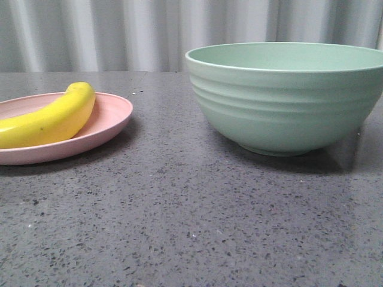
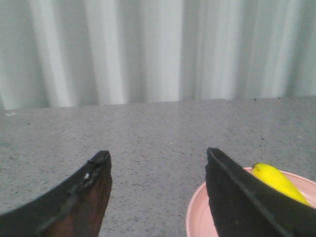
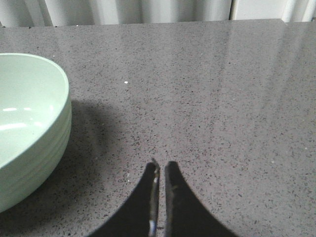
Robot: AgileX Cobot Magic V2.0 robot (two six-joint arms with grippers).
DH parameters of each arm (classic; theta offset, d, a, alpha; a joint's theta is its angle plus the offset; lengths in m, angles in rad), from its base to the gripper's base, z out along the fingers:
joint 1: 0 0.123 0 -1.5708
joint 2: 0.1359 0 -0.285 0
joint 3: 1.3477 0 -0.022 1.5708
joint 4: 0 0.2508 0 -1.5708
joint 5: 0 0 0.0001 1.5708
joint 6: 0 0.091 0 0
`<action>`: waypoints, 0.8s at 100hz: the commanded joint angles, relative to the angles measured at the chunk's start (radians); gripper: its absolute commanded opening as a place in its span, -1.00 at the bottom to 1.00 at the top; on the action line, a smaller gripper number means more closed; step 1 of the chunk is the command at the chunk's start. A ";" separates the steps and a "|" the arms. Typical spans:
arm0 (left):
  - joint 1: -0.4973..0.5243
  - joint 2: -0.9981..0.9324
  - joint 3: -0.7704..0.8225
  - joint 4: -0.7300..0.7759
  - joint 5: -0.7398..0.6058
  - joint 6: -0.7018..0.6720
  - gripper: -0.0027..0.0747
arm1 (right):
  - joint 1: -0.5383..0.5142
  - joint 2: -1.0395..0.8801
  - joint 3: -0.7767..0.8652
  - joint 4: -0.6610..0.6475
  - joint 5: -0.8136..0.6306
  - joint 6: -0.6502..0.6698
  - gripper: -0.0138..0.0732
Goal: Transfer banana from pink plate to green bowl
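The yellow banana [image 1: 51,116] lies on the pink plate [image 1: 114,119] at the left of the front view. The green bowl [image 1: 287,95] stands at the right, empty as far as I see. No gripper shows in the front view. In the left wrist view my left gripper [image 2: 157,160] is open and empty above the table, with the plate [image 2: 197,215] and the banana's end [image 2: 276,180] partly hidden behind one finger. In the right wrist view my right gripper [image 3: 162,165] is shut and empty above bare table, with the bowl [image 3: 29,123] off to one side.
The table [image 1: 179,209] is dark grey speckled stone. A pale corrugated wall [image 1: 119,30] runs along its far edge. A gap of bare table lies between plate and bowl.
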 commanded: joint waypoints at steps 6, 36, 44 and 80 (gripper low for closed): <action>-0.116 0.106 -0.113 -0.010 0.041 -0.009 0.11 | 0.008 0.014 -0.036 0.005 -0.065 -0.008 -0.83; -0.316 0.381 -0.309 -0.010 0.323 -0.009 0.10 | 0.036 0.014 -0.036 0.005 -0.065 -0.008 -0.83; -0.337 0.456 -0.365 -0.010 0.401 -0.009 0.10 | 0.037 0.014 -0.036 0.005 -0.065 -0.008 -0.83; -0.350 0.716 -0.534 -0.030 0.617 -0.007 0.10 | 0.037 0.014 -0.036 0.005 -0.065 -0.008 -0.83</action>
